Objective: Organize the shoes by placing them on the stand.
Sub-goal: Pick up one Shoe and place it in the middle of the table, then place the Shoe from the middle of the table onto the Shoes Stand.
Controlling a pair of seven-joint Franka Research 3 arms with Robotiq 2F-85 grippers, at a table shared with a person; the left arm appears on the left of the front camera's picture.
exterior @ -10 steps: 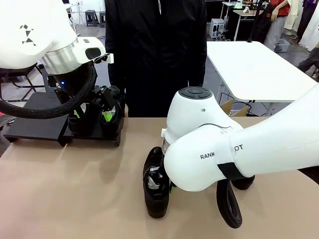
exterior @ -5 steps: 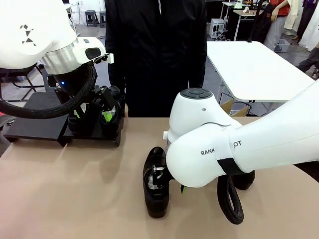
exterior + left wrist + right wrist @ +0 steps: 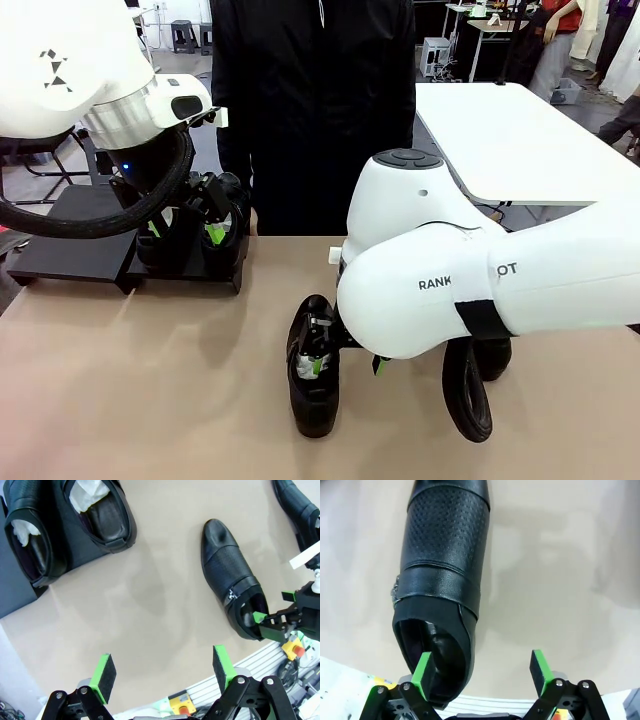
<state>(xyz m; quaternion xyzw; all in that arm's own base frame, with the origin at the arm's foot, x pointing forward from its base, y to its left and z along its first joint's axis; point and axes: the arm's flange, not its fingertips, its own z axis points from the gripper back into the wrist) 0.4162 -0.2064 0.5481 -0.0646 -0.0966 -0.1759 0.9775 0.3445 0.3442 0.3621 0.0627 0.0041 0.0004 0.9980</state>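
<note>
First shoe [image 3: 30,545] and second shoe [image 3: 105,522] sit side by side on the low black stand [image 3: 70,250], both glossy black with crumpled white paper inside. Third shoe [image 3: 312,390], which has a perforated top, lies flat on the tan table [image 3: 150,380], well apart from the stand. Fourth shoe [image 3: 297,507] lies near it, partly cut off.

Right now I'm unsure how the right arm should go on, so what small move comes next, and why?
Probably close the right gripper: it stands open, one pad inside the heel opening of the shoe, the other outside, so the wall lies between them ready to grip.
</note>
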